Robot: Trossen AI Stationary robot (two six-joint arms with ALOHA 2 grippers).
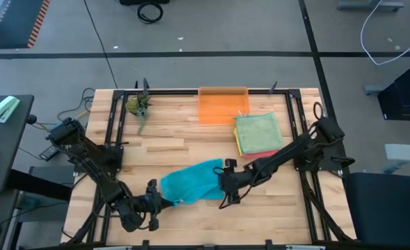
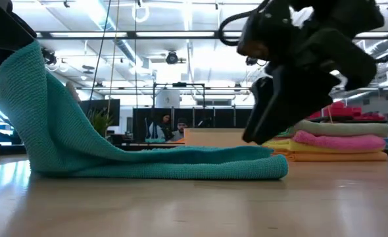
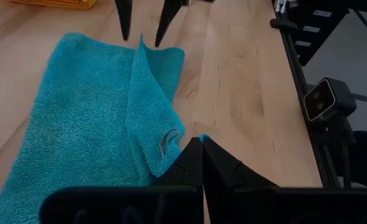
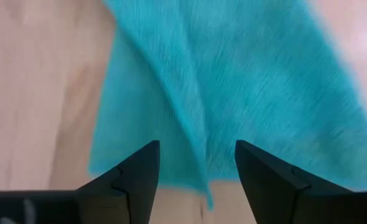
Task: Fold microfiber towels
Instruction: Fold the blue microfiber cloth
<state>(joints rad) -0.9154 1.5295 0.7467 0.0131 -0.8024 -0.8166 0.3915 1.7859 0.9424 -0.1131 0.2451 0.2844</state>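
Note:
A teal towel lies on the wooden table near its front edge, partly doubled over on itself. My left gripper is shut on its near left corner, which stands lifted. At the towel's right end my right gripper is open, with its fingers on either side of a raised fold edge. I cannot tell whether they touch it. A stack of folded towels, sage green on top, sits at the far right. My left gripper pinches the teal towel's corner between its two fingers. The fingers come slanting down from the table's near left. The corner is lifted off the table, the cloth slopes down from it, and the rest of the towel lies flat on the wood.
A translucent orange bin stands at the far edge, beside the folded stack. A small green plant sits at the far left corner. Black frame rails run along the table's sides. Bare wood lies between the towel and the bin.

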